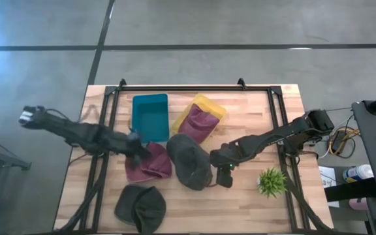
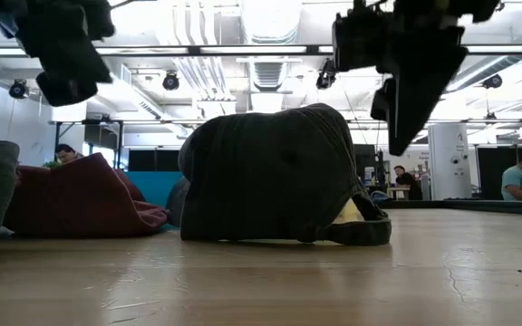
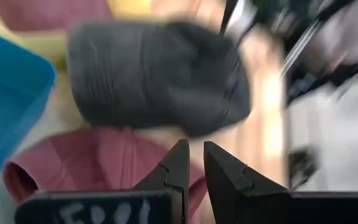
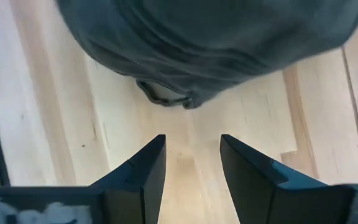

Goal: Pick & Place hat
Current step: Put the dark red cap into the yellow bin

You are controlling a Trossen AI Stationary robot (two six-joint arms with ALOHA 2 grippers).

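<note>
The right gripper [image 4: 191, 168] hangs above bare wood with its fingers apart and nothing between them. Just ahead of its tips lies the dark grey hat [image 4: 216, 37], strap end nearest. Beyond the hat, the left gripper [image 3: 191, 165] hovers over a maroon hat [image 3: 104, 162], fingers nearly together with a narrow gap, holding nothing. A teal bin [image 1: 150, 116] sits past that.

Overhead cam looks straight down; low cam sits level on the light wooden surface [image 2: 333, 281]; both share the dark grey fabric cap [image 1: 189, 162].
</note>
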